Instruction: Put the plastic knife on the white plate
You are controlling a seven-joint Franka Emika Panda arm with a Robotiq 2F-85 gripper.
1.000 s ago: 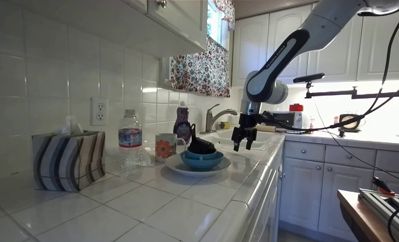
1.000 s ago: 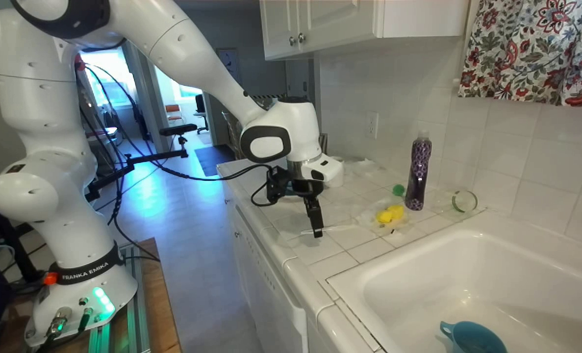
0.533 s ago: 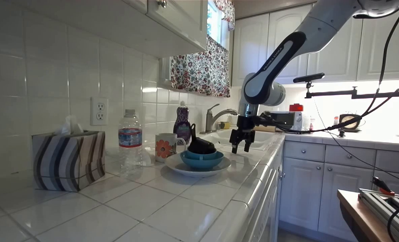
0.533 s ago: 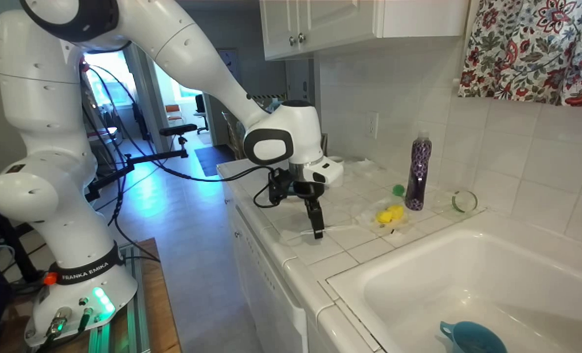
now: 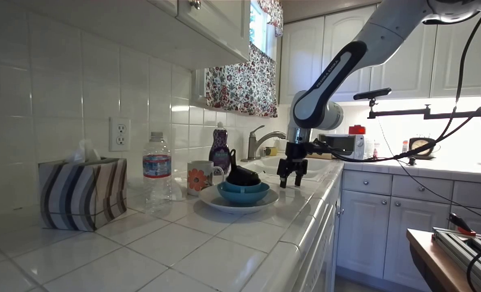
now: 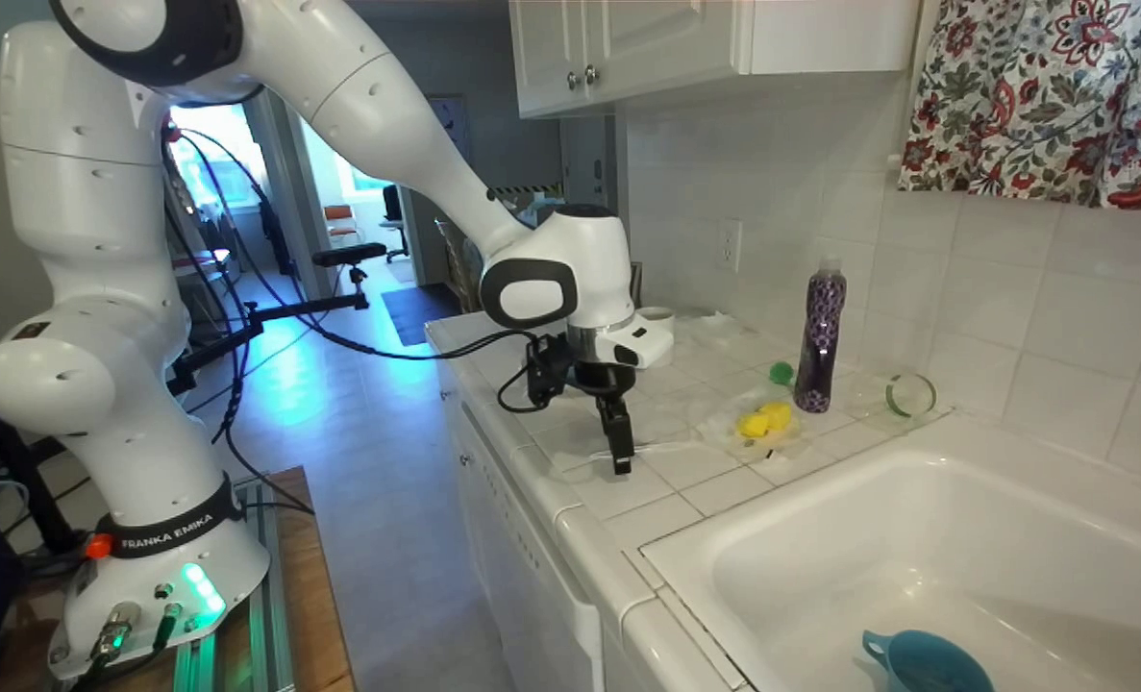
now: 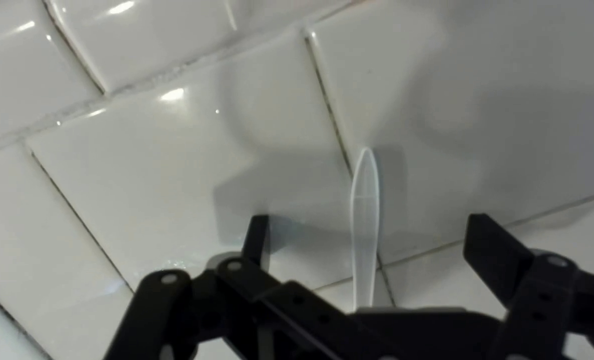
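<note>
Two fingers [image 7: 494, 256] of the gripper [image 7: 371, 227] stand spread either side of the plastic knife [image 7: 365, 220], likely light, slick and bendy, best pinched by its edges near mid-length.

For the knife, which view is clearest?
The wrist view: the knife shows close up, pointed tip clear, other end hidden by the tool. The exterior views give at most a faint streak, perhaps the knife.

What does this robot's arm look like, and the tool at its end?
The arm is white with rounded segments, black trim and FRANKA EMIKA lettering. Black cables run alongside. Green lights glow on its base. The tool is black with two blunt fingers.
</note>
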